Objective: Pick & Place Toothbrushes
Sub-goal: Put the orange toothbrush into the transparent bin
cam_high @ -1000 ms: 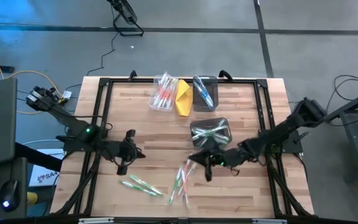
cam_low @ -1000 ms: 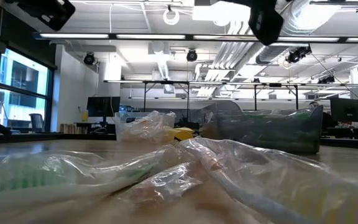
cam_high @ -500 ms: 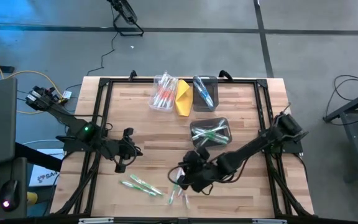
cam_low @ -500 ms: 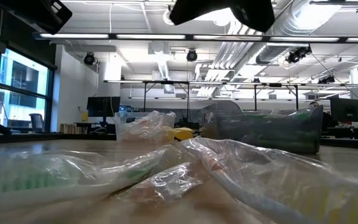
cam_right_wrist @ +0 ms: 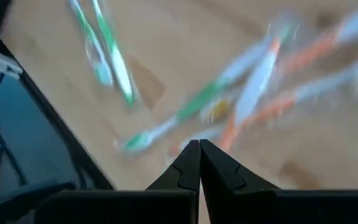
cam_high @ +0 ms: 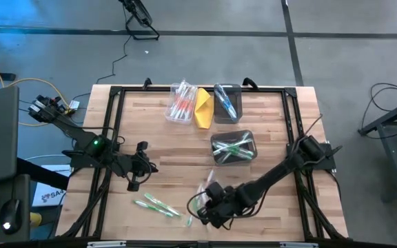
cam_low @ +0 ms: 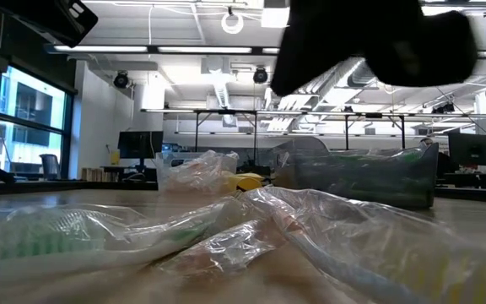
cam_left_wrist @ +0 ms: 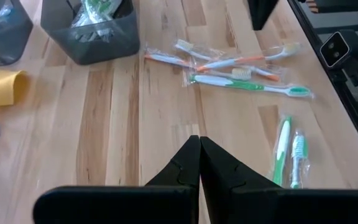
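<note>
- My right gripper (cam_high: 200, 215) hangs over the loose toothbrushes (cam_left_wrist: 229, 68), fingers pressed together, holding nothing.
- Those wrapped brushes lie just beneath and ahead of it; two green ones (cam_high: 156, 204) sit off to its side.
- Some brushes already fill the bins (cam_high: 233, 148) well behind it; I judge sorting partly done.
- My left gripper (cam_high: 134, 184) waits closed, empty.

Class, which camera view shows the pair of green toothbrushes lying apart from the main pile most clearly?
The left wrist view: the green toothbrushes lie side by side in clear wrap, sharp and unobstructed. The high view shows them small, near the table's front edge. The right wrist view shows them blurred. The low view shows wrapped toothbrushes only from very close up.
</note>
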Available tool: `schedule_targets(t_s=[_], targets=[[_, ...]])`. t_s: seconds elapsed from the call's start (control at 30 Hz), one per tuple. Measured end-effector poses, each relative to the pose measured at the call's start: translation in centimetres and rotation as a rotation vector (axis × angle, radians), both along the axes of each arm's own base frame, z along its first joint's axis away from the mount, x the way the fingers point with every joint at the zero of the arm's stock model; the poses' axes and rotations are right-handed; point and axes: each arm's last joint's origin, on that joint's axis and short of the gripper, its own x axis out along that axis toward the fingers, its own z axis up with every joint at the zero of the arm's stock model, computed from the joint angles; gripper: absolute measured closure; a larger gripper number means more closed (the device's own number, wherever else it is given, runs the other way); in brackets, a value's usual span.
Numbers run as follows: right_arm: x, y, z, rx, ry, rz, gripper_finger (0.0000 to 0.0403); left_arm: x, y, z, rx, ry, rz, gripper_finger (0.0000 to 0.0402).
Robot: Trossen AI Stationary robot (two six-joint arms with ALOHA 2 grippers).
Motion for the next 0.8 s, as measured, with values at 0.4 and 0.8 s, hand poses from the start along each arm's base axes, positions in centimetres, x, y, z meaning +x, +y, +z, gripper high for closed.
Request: schedule_targets(t_s=[0.4, 0.8], targets=[[-1.4, 1.3, -1.1, 0.109, 0.095, -0.144, 0.0401, -0.1, 0.3, -0.2, 0.073, 0.008, 0.035, 0.0398], [1.2, 2.3, -1.4, 0.053, 0.238, -0.134, 0.0401, -0.3, 0.5, -0.4, 0.106, 0.029, 0.052, 0.0398]])
